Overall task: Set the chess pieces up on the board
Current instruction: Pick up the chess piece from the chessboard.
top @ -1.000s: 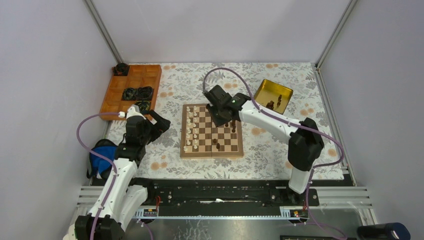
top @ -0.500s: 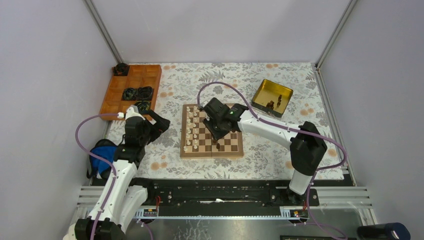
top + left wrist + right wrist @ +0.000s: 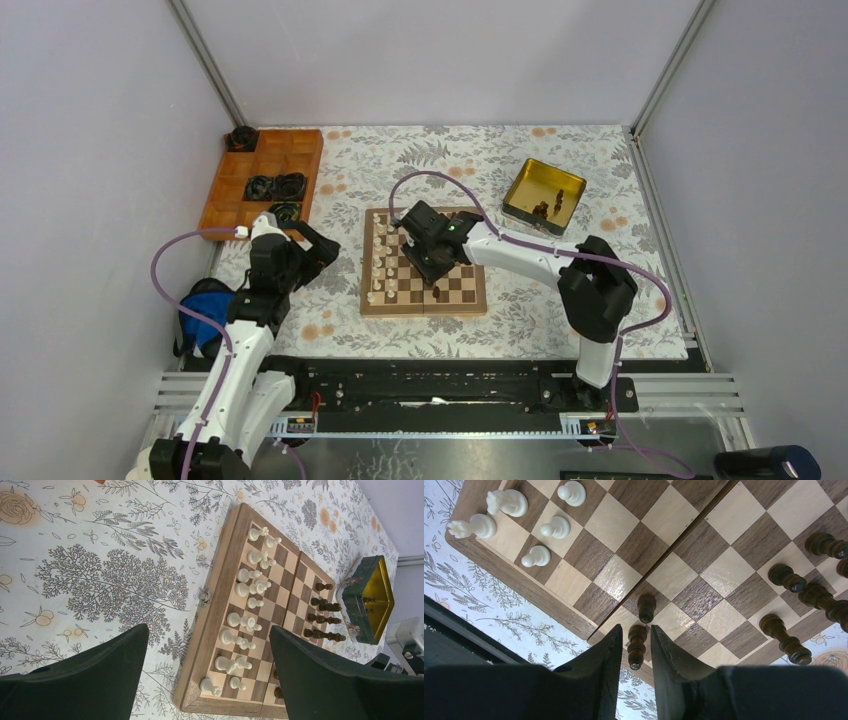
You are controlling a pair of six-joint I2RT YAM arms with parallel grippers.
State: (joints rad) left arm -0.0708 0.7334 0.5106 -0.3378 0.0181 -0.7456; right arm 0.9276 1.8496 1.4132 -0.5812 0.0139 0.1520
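Wooden board (image 3: pixel 372 300) mid-surface (image 3: pixel 520 300). At its 6 o'clock edge, right fingers (image 3: pixel 606 670) flank a dark piece (image 3: pixel 636 647), narrowly parted; grip cannot be told. Off its 9 o'clock side, left fingers (image 3: pixel 90 680) gape wide.

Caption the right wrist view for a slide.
Right gripper flanks a dark piece at the board edge; white pieces stand opposite.

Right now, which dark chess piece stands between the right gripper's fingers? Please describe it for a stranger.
Find the wooden board, then the centre seam at its edge nearest the arms. Two dark pieces stand there alone; it is the one closer to the border, framed by the right gripper.
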